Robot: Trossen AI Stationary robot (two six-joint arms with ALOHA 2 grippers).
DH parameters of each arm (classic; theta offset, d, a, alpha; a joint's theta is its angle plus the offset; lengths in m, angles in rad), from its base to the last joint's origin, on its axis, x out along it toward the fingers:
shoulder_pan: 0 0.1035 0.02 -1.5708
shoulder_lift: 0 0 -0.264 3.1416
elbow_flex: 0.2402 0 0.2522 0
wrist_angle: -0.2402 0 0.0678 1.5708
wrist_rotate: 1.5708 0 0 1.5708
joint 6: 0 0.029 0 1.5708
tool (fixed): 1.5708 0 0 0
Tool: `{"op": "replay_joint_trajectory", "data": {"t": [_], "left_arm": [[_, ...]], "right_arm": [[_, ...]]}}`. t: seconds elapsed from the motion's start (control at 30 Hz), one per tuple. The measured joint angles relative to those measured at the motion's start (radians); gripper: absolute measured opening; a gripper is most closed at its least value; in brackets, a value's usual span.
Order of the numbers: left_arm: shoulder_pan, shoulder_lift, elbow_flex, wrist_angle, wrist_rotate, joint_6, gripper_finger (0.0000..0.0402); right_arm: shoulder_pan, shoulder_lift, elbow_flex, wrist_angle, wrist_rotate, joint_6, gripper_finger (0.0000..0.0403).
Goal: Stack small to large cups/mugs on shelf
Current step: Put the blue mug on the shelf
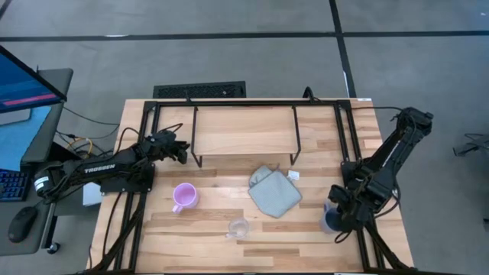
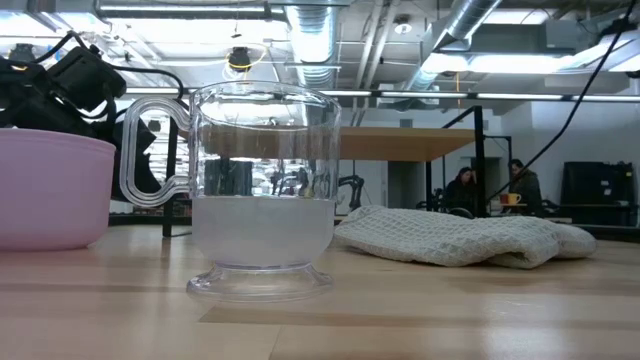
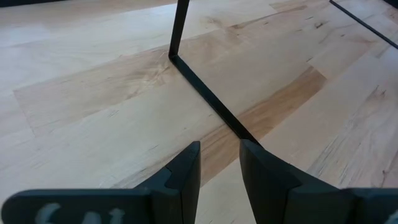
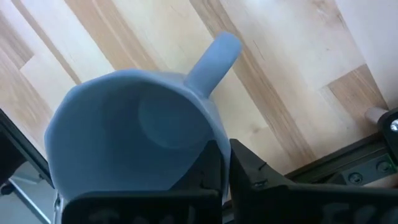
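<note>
The shelf [image 1: 244,130] stands at the table's far middle on black wire legs. The pink-lilac mug [image 1: 184,196] and the clear glass cup [image 1: 238,227] stand upright on the table, left of centre and near the front. They also show in the low view, the glass cup [image 2: 262,200] and the pink mug [image 2: 50,185]. My left gripper [image 1: 183,150] is empty, with a narrow gap between its fingers [image 3: 219,163], by the shelf's left leg [image 3: 205,93]. My right gripper [image 1: 336,210] is shut on the blue-grey mug [image 4: 137,130] near the table's right front. My right gripper pinches the blue-grey mug's wall at the rim [image 4: 214,134], close to the handle [image 4: 214,56]. One finger is inside the mug and one outside. The fingers come from above. I cannot tell whether the mug stands on the table or is lifted.
A grey-green cloth [image 1: 273,191] lies crumpled at the table's middle, between the cups and the shelf, and shows in the low view [image 2: 470,235]. Black frame bars run along the table's left and right sides. People sit in the room far behind.
</note>
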Motion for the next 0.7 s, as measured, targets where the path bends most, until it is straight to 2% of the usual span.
{"op": "replay_joint_trajectory", "data": {"t": [0.2, 0.4, 0.7], "left_arm": [[0.000, 0.000, 0.000, 0.000, 0.000, 0.000, 0.0103], [0.000, 0.000, 0.000, 0.000, 0.000, 0.000, 0.0103], [0.000, 0.000, 0.000, 0.000, 0.000, 0.000, 0.0103]], "right_arm": [[-0.042, -0.011, 0.001, -0.017, -0.024, -0.033, 0.0019], [-0.104, -0.010, 0.062, -0.133, -0.022, -0.141, 0.0019], [-0.266, -0.011, 0.171, -0.269, -0.035, -0.342, 0.0019]]}}
